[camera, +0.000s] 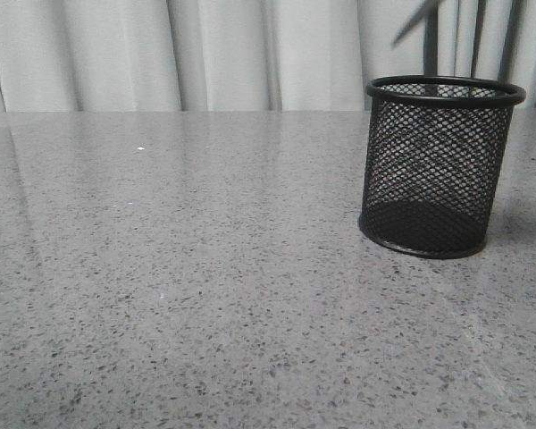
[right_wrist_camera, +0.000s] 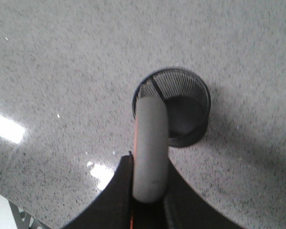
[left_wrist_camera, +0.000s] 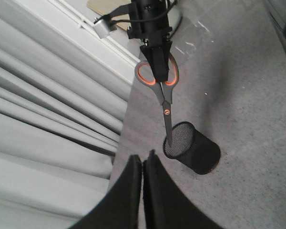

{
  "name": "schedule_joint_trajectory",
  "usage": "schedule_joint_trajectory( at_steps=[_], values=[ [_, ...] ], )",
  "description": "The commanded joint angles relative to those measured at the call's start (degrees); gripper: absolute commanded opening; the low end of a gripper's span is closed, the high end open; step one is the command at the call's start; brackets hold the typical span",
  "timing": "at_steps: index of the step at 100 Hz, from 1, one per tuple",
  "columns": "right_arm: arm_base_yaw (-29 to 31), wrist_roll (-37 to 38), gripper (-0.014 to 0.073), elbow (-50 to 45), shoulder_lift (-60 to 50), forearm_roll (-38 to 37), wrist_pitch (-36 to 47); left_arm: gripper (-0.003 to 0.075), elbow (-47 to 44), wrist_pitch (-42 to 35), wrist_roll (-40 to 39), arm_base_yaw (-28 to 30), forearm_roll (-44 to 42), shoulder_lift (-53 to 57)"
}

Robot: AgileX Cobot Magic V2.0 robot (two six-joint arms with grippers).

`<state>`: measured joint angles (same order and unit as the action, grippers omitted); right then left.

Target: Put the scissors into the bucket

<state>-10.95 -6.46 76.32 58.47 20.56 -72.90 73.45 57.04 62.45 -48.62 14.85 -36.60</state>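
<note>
The black wire-mesh bucket [camera: 438,170] stands upright on the table at the right. It also shows in the left wrist view [left_wrist_camera: 198,152] and the right wrist view [right_wrist_camera: 188,119]. My right gripper [left_wrist_camera: 158,71] is shut on the grey and orange handles of the scissors [left_wrist_camera: 167,102]. It holds them upright above the bucket, blades closed and pointing down at the mouth. In the right wrist view a grey handle loop [right_wrist_camera: 150,138] sits between that gripper's [right_wrist_camera: 150,162] fingers, over the bucket's rim. My left gripper [left_wrist_camera: 143,160] is shut and empty, off to one side.
The grey speckled table [camera: 205,295] runs to a pale curtain [camera: 161,54] at its far edge. Dark streaks [camera: 429,27] show above the bucket's rim in the front view; I cannot tell what they are.
</note>
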Motion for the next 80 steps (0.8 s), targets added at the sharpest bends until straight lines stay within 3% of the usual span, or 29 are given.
schedule_joint_trajectory(
  at_steps=[1,27,46,55,72,80],
  values=[
    [-0.23,0.32,-0.006,-0.74,-0.36,0.68,-2.0,-0.002,1.51,-1.6,-1.88,-0.29,0.21,-0.34],
    [-0.23,0.32,-0.006,-1.14,9.45,-0.39,-1.79,-0.002,1.41,-1.57,-2.6,-0.29,0.32,-0.54],
    [-0.23,0.32,-0.0032,-1.14,14.25,-0.51,-1.55,-0.002,1.41,-1.57,-10.92,-0.29,0.45,-0.54],
    [-0.23,0.32,0.0087,-1.05,14.52,-0.88,-0.26,-0.002,1.41,-1.57,-15.4,-0.29,0.45,-0.54],
    [-0.23,-1.42,0.0472,1.3,14.52,-1.25,3.32,-0.002,1.41,-1.59,-19.06,-0.29,-1.19,-0.54],
    [-0.23,-2.31,0.0561,4.08,14.52,-1.25,4.72,-0.002,1.17,-2.02,-21.9,-0.29,-4.96,-0.54]
  ],
)
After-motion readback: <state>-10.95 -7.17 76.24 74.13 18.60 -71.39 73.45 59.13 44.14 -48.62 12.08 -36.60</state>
